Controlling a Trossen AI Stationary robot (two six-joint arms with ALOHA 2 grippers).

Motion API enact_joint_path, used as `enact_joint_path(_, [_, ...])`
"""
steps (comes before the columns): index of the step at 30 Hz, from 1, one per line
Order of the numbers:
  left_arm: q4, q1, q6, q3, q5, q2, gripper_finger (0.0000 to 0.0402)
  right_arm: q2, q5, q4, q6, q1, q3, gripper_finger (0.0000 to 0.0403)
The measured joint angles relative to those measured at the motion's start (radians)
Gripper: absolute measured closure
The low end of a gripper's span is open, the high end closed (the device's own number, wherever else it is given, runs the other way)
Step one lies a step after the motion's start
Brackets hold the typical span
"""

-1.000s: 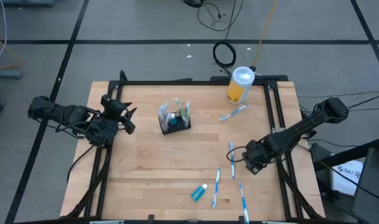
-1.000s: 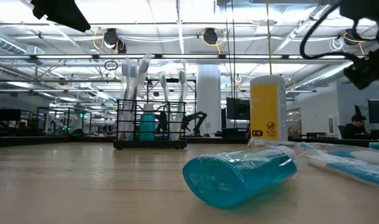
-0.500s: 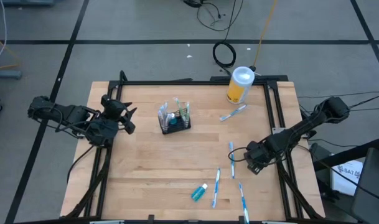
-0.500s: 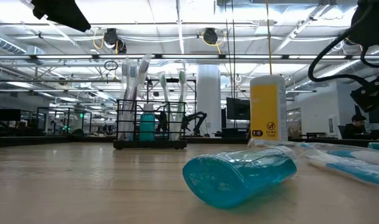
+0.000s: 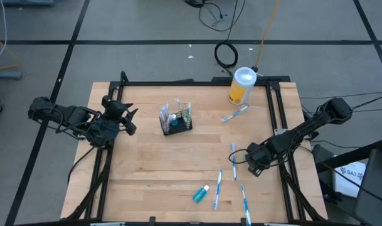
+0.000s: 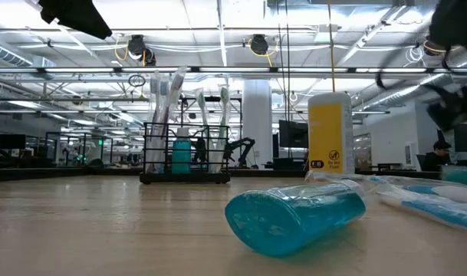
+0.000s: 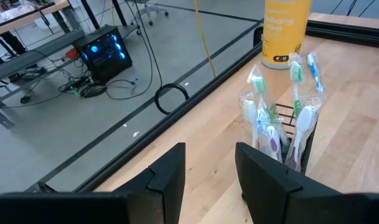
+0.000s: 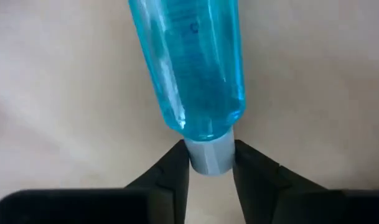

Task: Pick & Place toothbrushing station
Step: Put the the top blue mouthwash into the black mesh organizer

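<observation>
**Grippers and caddy: loading partly done**

Left gripper (image 5: 129, 119), fingers apart and empty, waits at the table's (image 5: 147, 169) left edge. The caddy (image 5: 177, 120) stands upright near centre, already holding several toothbrushes (image 7: 296, 81). Right gripper (image 5: 246, 164), low at the right, pinches the grey cap of a blue bottle (image 8: 192, 68). A mouthwash bottle (image 5: 201, 194) and other loose brushes (image 5: 218, 182) still lie out.
</observation>
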Motion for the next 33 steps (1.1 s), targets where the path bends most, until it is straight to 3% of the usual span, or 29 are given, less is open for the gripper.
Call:
enact_joint_path(5, [0.001, 0.0, -0.004, 0.0, 0.0, 0.0, 0.0254, -0.008, 0.008, 0.017, -0.012, 0.0, 0.032, 0.029])
enact_joint_path(11, [0.108, 0.0, 0.036, -0.012, 0.017, 0.02, 0.0254, -0.009, 0.05, 0.073, -0.055, -0.011, 0.051, 0.0314])
enact_joint_path(19, [0.307, 0.0, 0.211, -0.032, 0.19, 0.134, 0.0254, -0.009, 0.128, 0.209, -0.18, -0.057, 0.053, 0.0314])
enact_joint_path(23, [0.367, 0.0, 0.23, -0.032, 0.207, 0.209, 0.0254, -0.009, 0.156, 0.249, -0.222, -0.073, 0.053, 0.0313])
enact_joint_path(33, [0.566, 0.003, 0.402, -0.032, 0.369, 0.406, 0.0254, -0.009, 0.296, 0.542, -0.484, -0.143, 0.053, 0.0313])
